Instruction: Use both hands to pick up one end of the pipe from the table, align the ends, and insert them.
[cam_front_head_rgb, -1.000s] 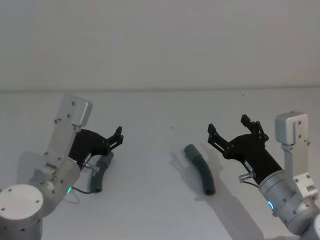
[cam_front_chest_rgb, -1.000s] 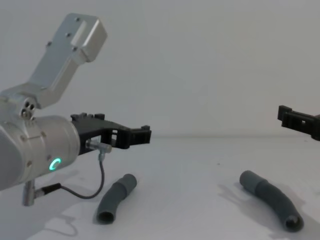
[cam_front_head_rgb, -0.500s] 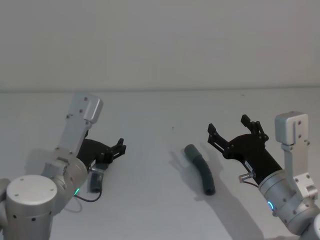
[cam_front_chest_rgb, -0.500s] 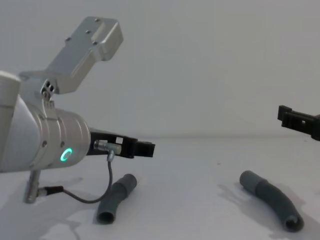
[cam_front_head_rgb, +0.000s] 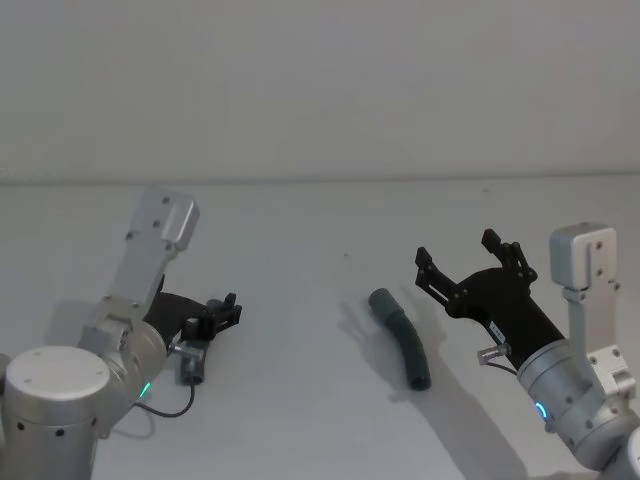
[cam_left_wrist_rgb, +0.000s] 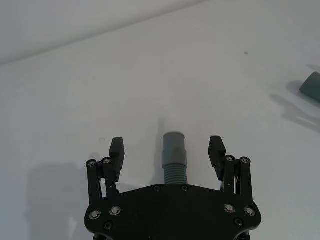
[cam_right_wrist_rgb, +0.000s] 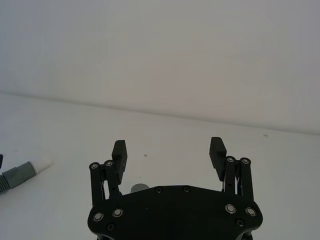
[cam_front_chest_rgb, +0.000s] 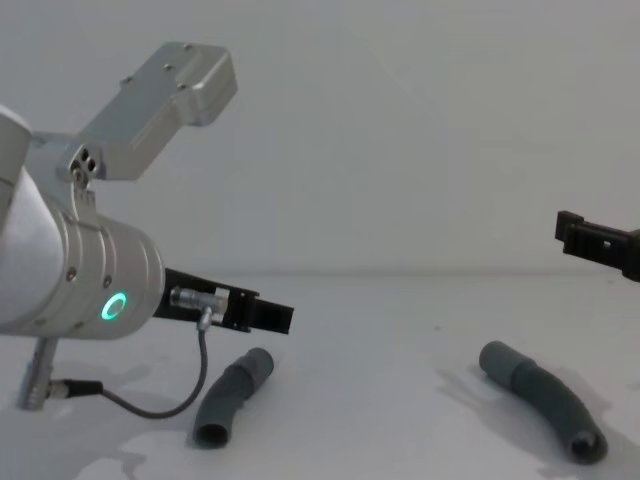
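Note:
Two dark grey ribbed pipe pieces lie on the white table (cam_front_head_rgb: 300, 230). The left piece (cam_front_head_rgb: 187, 367) (cam_front_chest_rgb: 232, 395) lies partly under my left gripper (cam_front_head_rgb: 228, 310) (cam_front_chest_rgb: 272, 315). In the left wrist view that gripper (cam_left_wrist_rgb: 167, 146) is open and low, its fingers on either side of the piece's smooth grey cuff (cam_left_wrist_rgb: 174, 144) without touching it. The right piece (cam_front_head_rgb: 402, 338) (cam_front_chest_rgb: 543, 398) lies at centre right. My right gripper (cam_front_head_rgb: 455, 250) (cam_right_wrist_rgb: 168, 146) (cam_front_chest_rgb: 585, 238) hovers open above the table, right of that piece. A grey cuff with a white tip (cam_right_wrist_rgb: 25, 170) shows in the right wrist view.
A black cable (cam_front_chest_rgb: 150, 405) loops down from the left wrist close to the left piece. Bare table stretches between the two pieces. A plain wall (cam_front_head_rgb: 320, 80) rises behind the table's far edge.
My left gripper has dropped lower and pulled back toward me, and its open fingers now flank the left piece's cuff. The right arm and both pieces have not moved.

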